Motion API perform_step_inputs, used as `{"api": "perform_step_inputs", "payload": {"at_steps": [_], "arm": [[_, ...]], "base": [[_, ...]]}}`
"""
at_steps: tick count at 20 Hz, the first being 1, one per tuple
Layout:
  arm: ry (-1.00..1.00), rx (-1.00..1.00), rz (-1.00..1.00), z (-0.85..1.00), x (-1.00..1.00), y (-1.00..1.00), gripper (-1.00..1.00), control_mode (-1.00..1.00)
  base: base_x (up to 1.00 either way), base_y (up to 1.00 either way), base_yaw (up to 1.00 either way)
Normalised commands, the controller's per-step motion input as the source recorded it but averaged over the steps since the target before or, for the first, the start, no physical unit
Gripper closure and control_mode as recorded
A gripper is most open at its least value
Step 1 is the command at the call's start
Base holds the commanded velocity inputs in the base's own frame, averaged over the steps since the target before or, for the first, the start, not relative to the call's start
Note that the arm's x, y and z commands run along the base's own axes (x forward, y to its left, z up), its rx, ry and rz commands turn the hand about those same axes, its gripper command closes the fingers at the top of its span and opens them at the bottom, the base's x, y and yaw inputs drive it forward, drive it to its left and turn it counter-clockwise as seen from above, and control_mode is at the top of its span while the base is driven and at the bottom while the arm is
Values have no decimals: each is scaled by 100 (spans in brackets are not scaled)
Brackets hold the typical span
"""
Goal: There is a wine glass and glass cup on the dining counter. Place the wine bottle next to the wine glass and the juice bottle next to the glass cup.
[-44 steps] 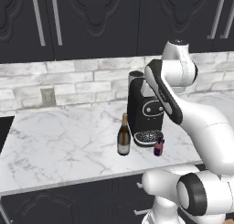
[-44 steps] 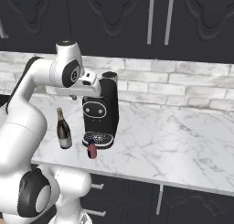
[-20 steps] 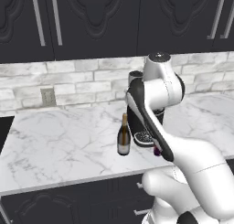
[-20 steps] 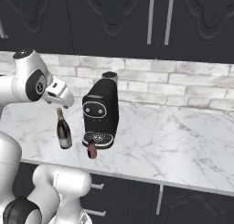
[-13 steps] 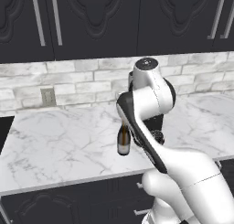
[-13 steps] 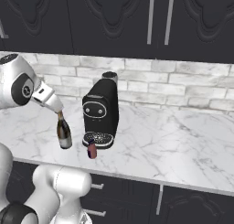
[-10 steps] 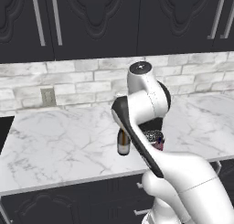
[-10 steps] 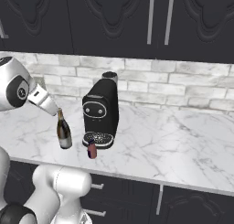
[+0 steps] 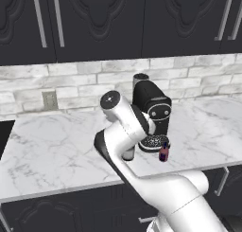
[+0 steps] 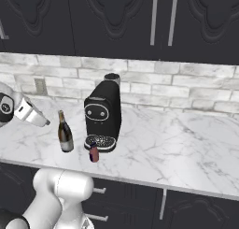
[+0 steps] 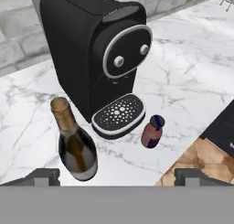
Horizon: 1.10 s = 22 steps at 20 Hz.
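No readable writing anywhere you look: the tall dark green-black glass wine bottle (image 11: 77, 147) with its slim gold-topped neck turns a bare dark flank to the hand camera, and the pale label on its lower body is too small to read in the right base view (image 10: 65, 132). It stands upright on the white grey-veined marble bench (image 10: 186, 144), long axis vertical, neck up, just to the side of the black coffee machine (image 10: 102, 115) with the round silver-ringed face and two small knobs, apart from it. The small stubby juice bottle of purple-red liquid with a dark cap (image 11: 152, 131) also stands upright, cap up, just in front of the machine's perforated drip tray (image 11: 119, 115); you see it at the same spot in the left base view (image 9: 163, 152) and the right base view (image 10: 94, 152). The two bottles are near each other, not touching. Your jaws (image 11: 117, 176) stand wide apart with nothing between them, hovering above the bench's front edge, the wine bottle lying nearer one fingertip (image 11: 42, 175). Grey brick backsplash (image 9: 71, 84) behind, dark cabinets (image 10: 116, 17) above.
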Motion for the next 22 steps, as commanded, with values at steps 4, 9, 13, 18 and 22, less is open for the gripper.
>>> {"api": "perform_step_inputs", "payload": {"at_steps": [4,9,13,18,22], "arm": [[-14,-14,-17,-34,9,19,-100,-100],[0,0,-9,-18,0,8,-100,-100],[-6,0,0,-19,3,0,-100,-100],[-15,-9,4,-22,14,-1,-100,-100],[-15,-14,0,-24,18,-1,-100,-100]], "base": [[0,0,0],[0,0,0],[0,0,0],[0,0,0],[0,0,0]]}}
